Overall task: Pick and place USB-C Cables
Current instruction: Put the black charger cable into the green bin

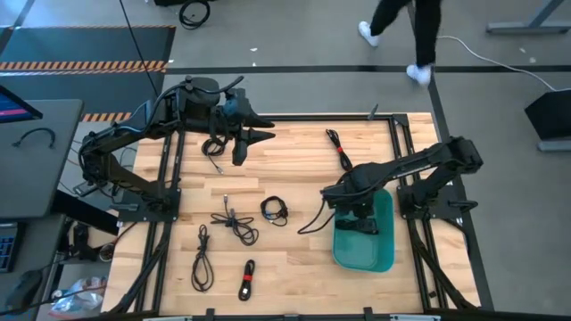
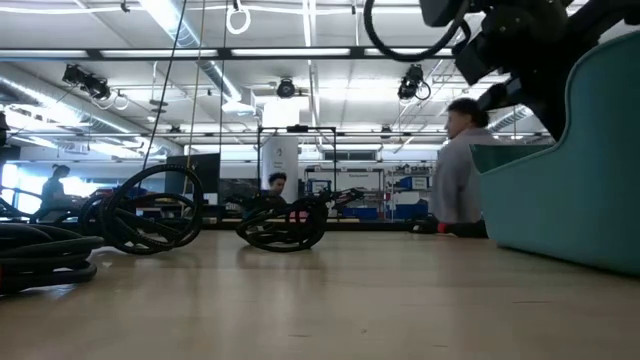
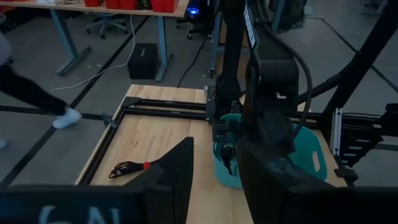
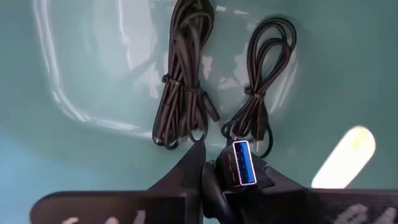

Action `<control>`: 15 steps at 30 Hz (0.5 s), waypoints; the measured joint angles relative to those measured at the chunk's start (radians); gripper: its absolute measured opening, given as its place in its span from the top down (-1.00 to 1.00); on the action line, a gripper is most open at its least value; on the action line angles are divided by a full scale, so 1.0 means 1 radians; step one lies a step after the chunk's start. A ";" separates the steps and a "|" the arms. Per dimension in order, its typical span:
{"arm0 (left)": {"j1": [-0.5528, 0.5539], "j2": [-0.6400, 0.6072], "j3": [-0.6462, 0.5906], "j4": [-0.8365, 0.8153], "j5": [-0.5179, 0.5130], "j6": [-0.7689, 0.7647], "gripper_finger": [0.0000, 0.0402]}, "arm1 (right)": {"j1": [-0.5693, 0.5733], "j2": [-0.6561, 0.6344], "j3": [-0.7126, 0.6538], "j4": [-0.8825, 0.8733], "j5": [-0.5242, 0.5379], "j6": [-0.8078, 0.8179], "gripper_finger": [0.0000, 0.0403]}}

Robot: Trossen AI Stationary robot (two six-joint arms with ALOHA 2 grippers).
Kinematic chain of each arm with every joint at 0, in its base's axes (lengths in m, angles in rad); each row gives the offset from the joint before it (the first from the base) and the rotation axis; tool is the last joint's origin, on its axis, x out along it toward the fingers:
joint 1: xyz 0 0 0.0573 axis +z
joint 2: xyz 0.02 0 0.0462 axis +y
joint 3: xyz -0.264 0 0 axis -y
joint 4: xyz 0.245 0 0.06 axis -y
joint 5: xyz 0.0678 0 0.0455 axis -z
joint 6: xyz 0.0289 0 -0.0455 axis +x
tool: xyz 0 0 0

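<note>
Right claw (image 4: 230,168) pinching cable plug (image 4: 244,163) over teal tub (image 4: 74,62) | no legible writing

- right wrist view: teal tub floor (image 4: 74,56) fills the frame, glare streaks across it.
- two black cable bundles lie on it side by side, apart: a long tied one (image 4: 183,81) and a looped one (image 4: 261,74).
- right gripper (image 4: 231,167) fingers pinch a cable plug with a blue insert (image 4: 242,163), well above the tub floor.
</note>
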 joint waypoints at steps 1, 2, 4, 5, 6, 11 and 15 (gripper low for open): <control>0.000 0.000 0.000 0.000 0.000 0.000 0.35 | -0.004 0.008 0.000 0.000 -0.003 -0.003 0.76; 0.000 0.000 0.000 0.000 0.000 0.000 0.35 | -0.008 0.014 0.000 0.000 -0.005 -0.003 0.76; 0.000 0.000 0.000 0.000 0.000 0.000 0.35 | -0.013 0.022 0.000 -0.001 -0.006 -0.006 0.76; 0.000 0.000 0.000 0.000 0.000 0.000 0.35 | -0.016 0.023 0.000 -0.002 -0.005 -0.006 0.76; 0.000 0.000 0.000 0.000 0.000 0.000 0.35 | -0.018 0.024 0.000 -0.002 -0.005 -0.006 0.76; 0.000 0.000 0.000 0.000 0.000 0.003 0.35 | -0.024 0.025 -0.010 0.040 -0.015 0.003 0.76; 0.000 0.000 0.000 0.000 0.000 0.003 0.35 | -0.025 0.025 -0.052 0.077 -0.040 0.012 0.76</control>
